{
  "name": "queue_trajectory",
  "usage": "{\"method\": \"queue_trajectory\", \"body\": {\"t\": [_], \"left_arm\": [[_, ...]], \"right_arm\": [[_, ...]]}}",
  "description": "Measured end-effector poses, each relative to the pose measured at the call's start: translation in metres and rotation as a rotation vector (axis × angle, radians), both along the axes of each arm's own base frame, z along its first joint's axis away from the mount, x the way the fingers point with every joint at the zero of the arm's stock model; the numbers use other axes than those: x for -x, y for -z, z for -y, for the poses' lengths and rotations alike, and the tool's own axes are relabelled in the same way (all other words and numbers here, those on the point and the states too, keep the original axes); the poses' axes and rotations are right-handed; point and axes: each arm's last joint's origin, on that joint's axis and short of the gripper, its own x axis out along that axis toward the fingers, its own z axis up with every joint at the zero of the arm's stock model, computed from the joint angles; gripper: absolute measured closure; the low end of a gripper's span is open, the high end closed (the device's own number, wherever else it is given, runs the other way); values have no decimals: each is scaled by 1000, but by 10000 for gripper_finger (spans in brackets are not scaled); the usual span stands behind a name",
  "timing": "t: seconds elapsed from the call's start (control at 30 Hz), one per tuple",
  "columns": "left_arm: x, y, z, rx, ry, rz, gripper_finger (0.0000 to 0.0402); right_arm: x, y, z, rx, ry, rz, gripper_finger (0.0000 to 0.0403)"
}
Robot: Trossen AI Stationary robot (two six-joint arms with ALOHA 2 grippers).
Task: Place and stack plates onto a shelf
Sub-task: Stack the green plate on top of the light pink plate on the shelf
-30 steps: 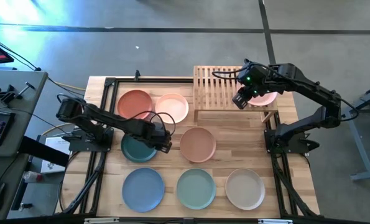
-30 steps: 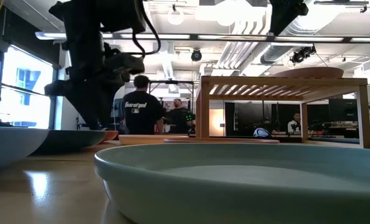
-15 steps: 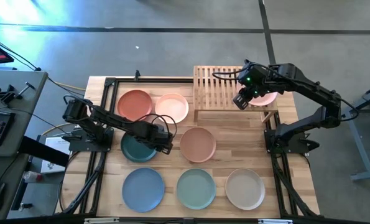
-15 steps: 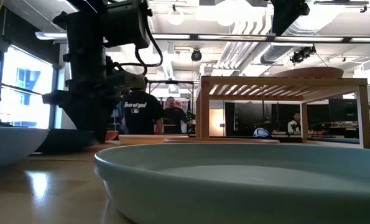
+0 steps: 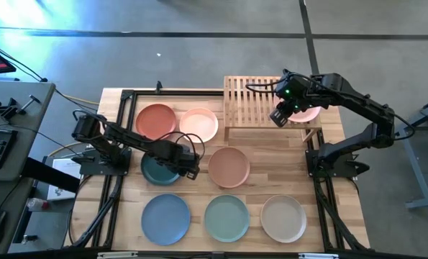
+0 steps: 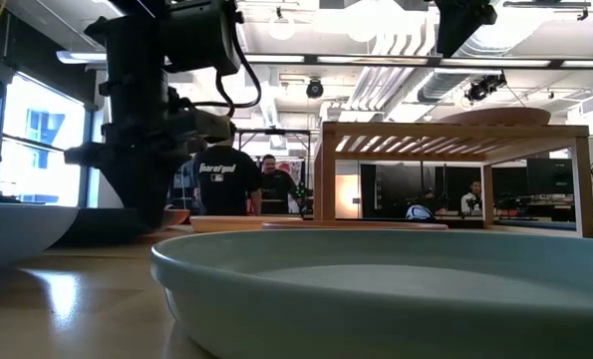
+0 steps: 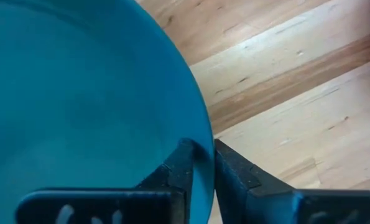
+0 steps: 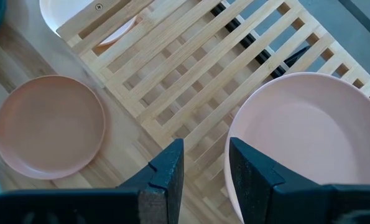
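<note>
The dark teal plate lies left of the table's middle. My left gripper is at its right rim and shut on it. A pale pink plate rests flat on the right half of the wooden slat shelf at the far edge. My right gripper hangs open above the shelf, just left of that plate, with slats showing between its fingers. In the low view it stands well above the shelf top. My left gripper pinches the teal plate's right rim, one finger inside the plate and the other outside it. The fingers come from above, slanting down. In the low view the plate seems to lie flat on the table.
Rust red and pale peach plates lie left of the shelf, a salmon-tan one at the middle. Light blue, mint and beige plates line the near edge. People stand in the room beyond.
My left arm has moved a little toward the near edge and down, bringing its gripper onto the teal plate's right rim. The right arm and all the plates have stayed where they were.
</note>
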Motion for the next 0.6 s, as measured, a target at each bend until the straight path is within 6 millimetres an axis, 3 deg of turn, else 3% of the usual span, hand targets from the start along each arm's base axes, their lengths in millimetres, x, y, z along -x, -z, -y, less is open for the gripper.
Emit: {"method": "queue_trajectory", "body": {"t": [0.27,0.6], "left_arm": [[-1,-7,10,36,64,2,388],[-22,-51,30,-8,276,85,392]], "right_arm": [[0,0,0,7,-19,-8,297],[0,0,0,7,-16,-4,297]]}}
